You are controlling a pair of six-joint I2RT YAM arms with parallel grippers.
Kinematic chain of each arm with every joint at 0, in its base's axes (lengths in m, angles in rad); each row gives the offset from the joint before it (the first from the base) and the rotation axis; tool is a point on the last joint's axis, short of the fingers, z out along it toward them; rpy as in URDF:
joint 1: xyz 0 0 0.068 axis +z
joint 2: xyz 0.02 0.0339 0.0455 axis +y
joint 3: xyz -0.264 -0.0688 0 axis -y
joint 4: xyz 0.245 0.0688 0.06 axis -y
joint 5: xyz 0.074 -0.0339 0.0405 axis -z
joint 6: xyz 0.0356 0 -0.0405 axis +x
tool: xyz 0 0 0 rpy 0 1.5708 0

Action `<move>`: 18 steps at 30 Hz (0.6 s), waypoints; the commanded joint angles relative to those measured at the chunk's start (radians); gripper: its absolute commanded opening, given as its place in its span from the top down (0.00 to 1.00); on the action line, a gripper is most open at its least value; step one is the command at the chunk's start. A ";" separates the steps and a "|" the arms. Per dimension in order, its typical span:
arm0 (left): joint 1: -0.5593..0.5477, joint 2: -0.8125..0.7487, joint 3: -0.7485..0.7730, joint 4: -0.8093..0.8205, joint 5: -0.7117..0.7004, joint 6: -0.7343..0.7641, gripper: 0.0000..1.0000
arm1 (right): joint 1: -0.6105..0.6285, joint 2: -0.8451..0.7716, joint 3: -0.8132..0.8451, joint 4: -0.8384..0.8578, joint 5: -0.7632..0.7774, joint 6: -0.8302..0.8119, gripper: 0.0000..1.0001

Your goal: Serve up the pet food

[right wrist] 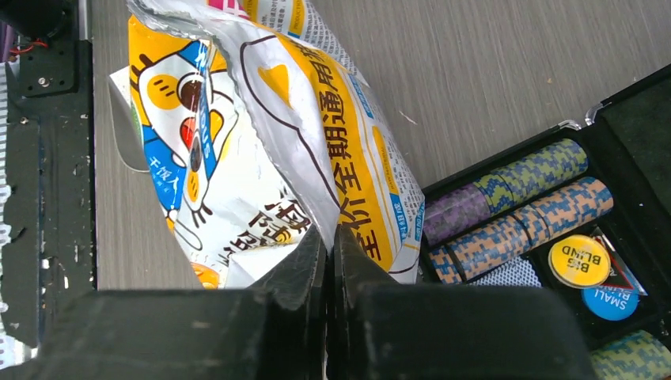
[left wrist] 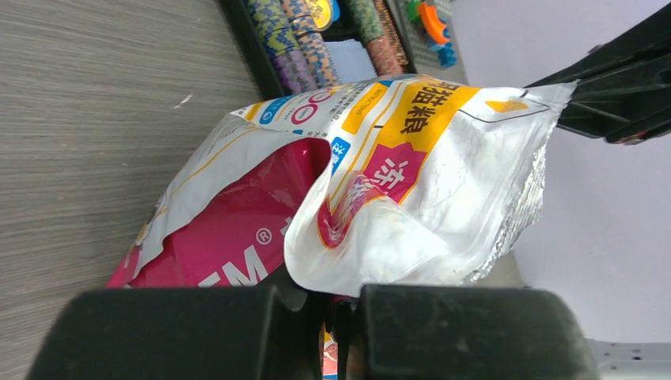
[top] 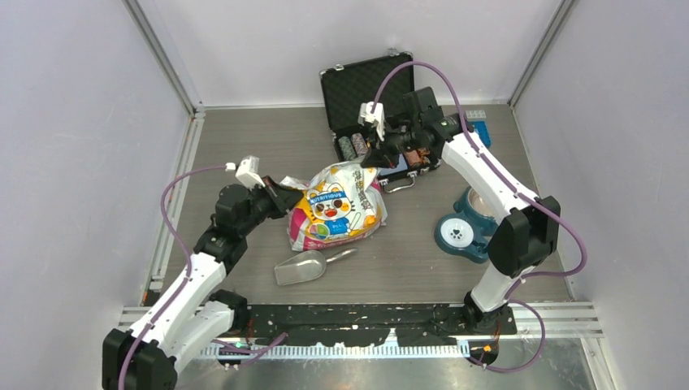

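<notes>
Chips (right wrist: 506, 202) in case (right wrist: 633, 119) by right hand (right wrist: 331, 236)

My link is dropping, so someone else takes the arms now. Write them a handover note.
Left gripper: shut on the bag, at its left edge.
Right gripper: shut on the bag's far corner, beside the open chip case.
Scoop lies in front of the bag; blue feeder bowl stands to the right.
Done: both arms grip the bag. No kibble in view.
Left: open the bag, get kibble into the bowl.
</notes>
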 commanded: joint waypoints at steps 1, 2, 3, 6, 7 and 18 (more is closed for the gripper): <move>0.003 -0.026 0.181 -0.005 -0.192 0.192 1.00 | 0.021 -0.032 0.020 -0.108 0.028 -0.016 0.95; 0.006 -0.015 0.208 -0.017 -0.225 0.224 1.00 | 0.035 -0.060 0.005 -0.097 0.024 0.004 0.95; 0.011 0.004 0.240 -0.030 -0.249 0.254 1.00 | 0.042 -0.076 -0.026 -0.064 0.029 0.018 0.95; 0.061 0.101 0.339 -0.050 -0.228 0.269 1.00 | 0.078 -0.152 -0.097 0.049 0.052 0.197 0.95; 0.073 0.132 0.384 -0.050 -0.196 0.260 1.00 | 0.083 -0.163 -0.130 0.110 0.035 0.273 0.95; 0.117 0.481 0.709 -0.087 -0.047 0.108 0.98 | 0.220 -0.189 -0.148 0.044 -0.047 0.431 0.95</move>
